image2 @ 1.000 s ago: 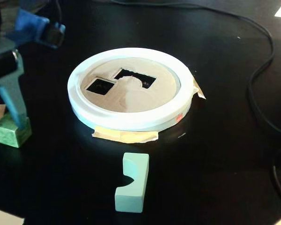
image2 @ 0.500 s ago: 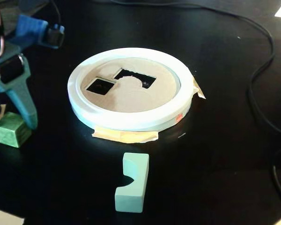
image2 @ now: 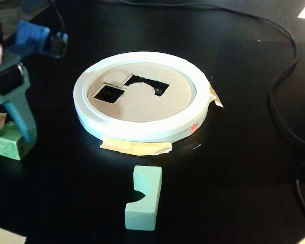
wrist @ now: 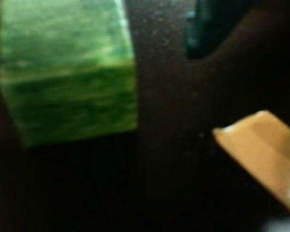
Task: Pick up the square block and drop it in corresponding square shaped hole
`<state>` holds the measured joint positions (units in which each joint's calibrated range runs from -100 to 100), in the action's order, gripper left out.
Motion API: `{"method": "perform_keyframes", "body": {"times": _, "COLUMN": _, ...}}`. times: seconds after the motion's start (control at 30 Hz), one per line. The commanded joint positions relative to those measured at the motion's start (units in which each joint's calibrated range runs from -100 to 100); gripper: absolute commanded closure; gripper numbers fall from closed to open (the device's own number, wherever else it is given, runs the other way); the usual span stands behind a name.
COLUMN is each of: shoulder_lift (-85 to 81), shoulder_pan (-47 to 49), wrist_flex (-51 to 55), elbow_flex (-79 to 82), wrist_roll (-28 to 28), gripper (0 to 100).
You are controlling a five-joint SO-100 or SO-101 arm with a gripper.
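Green cube (image2: pixel 11 141) on tabletop (image2: pixel 234 168), well left of white sorter ring (image2: pixel 142 129). Claw (image2: pixel 20 133) just above and to one side of cube, open, nothing gripped. Risk: off-centre closure, cube skids or rotates.

One green square block (image2: pixel 10 141), far left in the fixed view. One pale notched block (image2: pixel 142 199), near centre. One white ring sorter (image2: pixel 142 127) with two holes. Two dark cables at right.
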<state>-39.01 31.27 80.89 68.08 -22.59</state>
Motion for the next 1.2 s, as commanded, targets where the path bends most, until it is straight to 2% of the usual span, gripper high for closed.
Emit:
{"method": "perform_keyframes", "body": {"times": 0.0, "shoulder_lift": 0.00, "shoulder_pan": -0.81, "wrist_flex": -0.76, "elbow_flex": -0.14, "wrist_roll": -0.10, "gripper": 25}}
{"method": "perform_keyframes", "body": {"times": 0.1, "shoulder_lift": 0.00, "shoulder_pan": -0.68, "wrist_flex": -0.76, "elbow_flex": -0.14, "wrist_roll": 0.00, "gripper": 29}}
{"method": "perform_keyframes", "body": {"times": 0.2, "shoulder_lift": 0.00, "shoulder_pan": -0.81, "wrist_flex": -0.76, "elbow_flex": -0.14, "wrist_roll": 0.00, "gripper": 48}}
{"method": "perform_keyframes", "body": {"times": 0.33, "shoulder_lift": 0.00, "shoulder_pan": -0.81, "wrist_flex": -0.76, "elbow_flex": -0.14, "wrist_roll": 0.00, "gripper": 61}}
{"method": "perform_keyframes", "body": {"times": 0.7, "shoulder_lift": 0.00, "shoulder_pan": -0.81, "wrist_flex": -0.76, "elbow_flex": -0.05, "wrist_roll": -0.05, "gripper": 61}}
{"method": "perform_keyframes", "body": {"times": 0.83, "shoulder_lift": -0.80, "shoulder_pan": -0.81, "wrist_flex": -0.66, "elbow_flex": -0.50, "wrist_roll": -0.44, "gripper": 67}}
{"method": "perform_keyframes", "body": {"times": 1.17, "shoulder_lift": -1.16, "shoulder_pan": 0.44, "wrist_flex": 0.64, "elbow_flex": -8.43, "wrist_roll": -0.44, "gripper": 66}}
